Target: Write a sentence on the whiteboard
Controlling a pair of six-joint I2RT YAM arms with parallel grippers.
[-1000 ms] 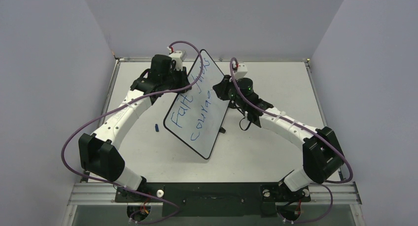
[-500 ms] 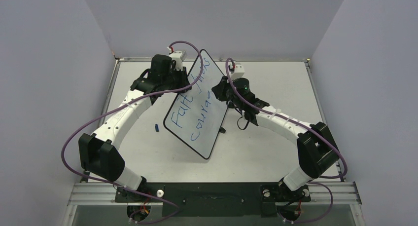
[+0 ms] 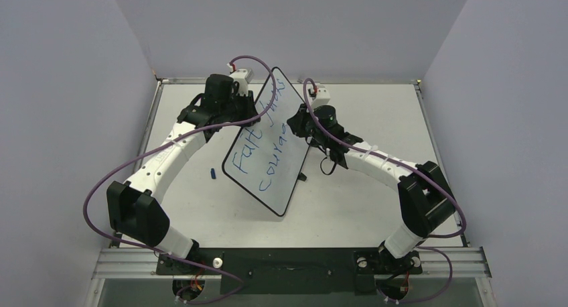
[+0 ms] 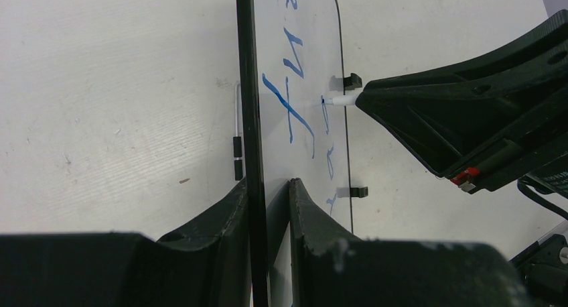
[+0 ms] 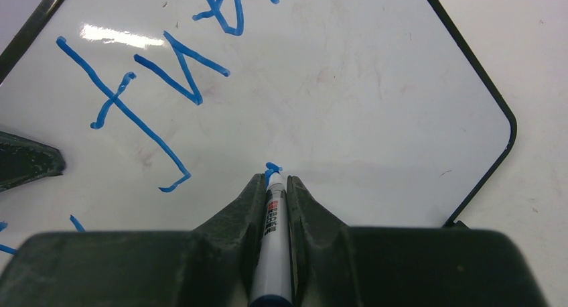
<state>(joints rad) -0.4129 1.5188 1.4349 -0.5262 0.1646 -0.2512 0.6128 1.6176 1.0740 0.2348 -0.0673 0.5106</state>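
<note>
Right arm shifted; marker tip on the whiteboard (image 3: 273,161).
The right elbow has drawn in leftward and the right gripper (image 5: 274,179) sits a little nearer the table's (image 3: 375,99) far edge, fingers clamped on a marker (image 5: 272,253) whose tip touches the white face beside the blue sentence (image 3: 258,146). The left gripper (image 4: 268,184), unmoved, pinches the whiteboard's left edge, holding it tilted up at mid-table.

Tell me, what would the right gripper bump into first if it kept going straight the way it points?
The whiteboard. The right gripper points straight at it, and the marker it holds sticks out ahead, tip seemingly touching the board by a small blue mark.
</note>
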